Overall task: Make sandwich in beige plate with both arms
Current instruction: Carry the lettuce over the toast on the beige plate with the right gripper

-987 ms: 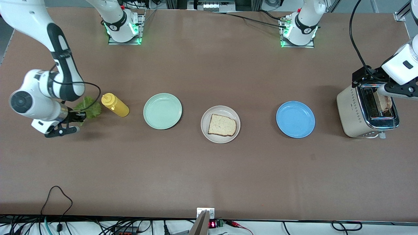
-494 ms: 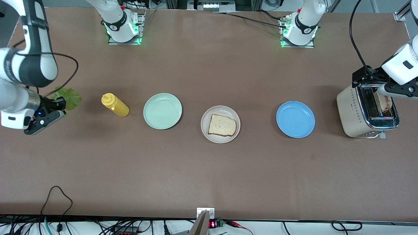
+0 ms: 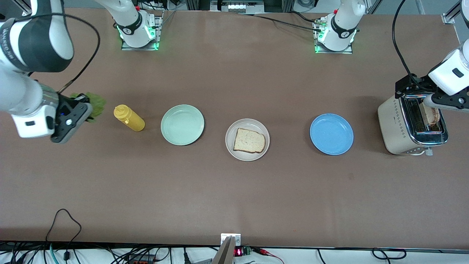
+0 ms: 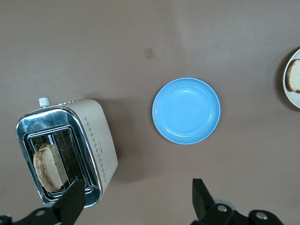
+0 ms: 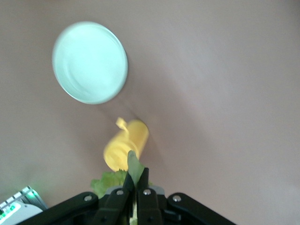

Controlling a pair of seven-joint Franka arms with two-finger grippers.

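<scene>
In the middle of the table stands the beige plate (image 3: 231,129) with one slice of toast (image 3: 249,140) on it. The crinkly green lettuce leaf (image 3: 96,103) hangs in the air beside the yellow bottle, with my right gripper (image 3: 83,107) shut on it; in the right wrist view the fingers (image 5: 137,180) pinch the leaf (image 5: 135,165). A second toast slice (image 3: 432,115) stands in a slot of the toaster (image 3: 394,124). My left gripper (image 3: 421,96) hovers over the toaster, open and holding nothing (image 4: 136,199); its view shows that slice (image 4: 47,166) in its slot.
A yellow squeeze bottle (image 3: 129,118) lies between the lettuce and a mint-green plate (image 3: 182,124). A blue plate (image 3: 331,134) sits between the beige plate and the toaster. Cables trail along the table's edge nearest the front camera.
My right arm has risen with the lettuce, swinging first away from the yellow bottle, then back toward it. The left arm has not moved.
</scene>
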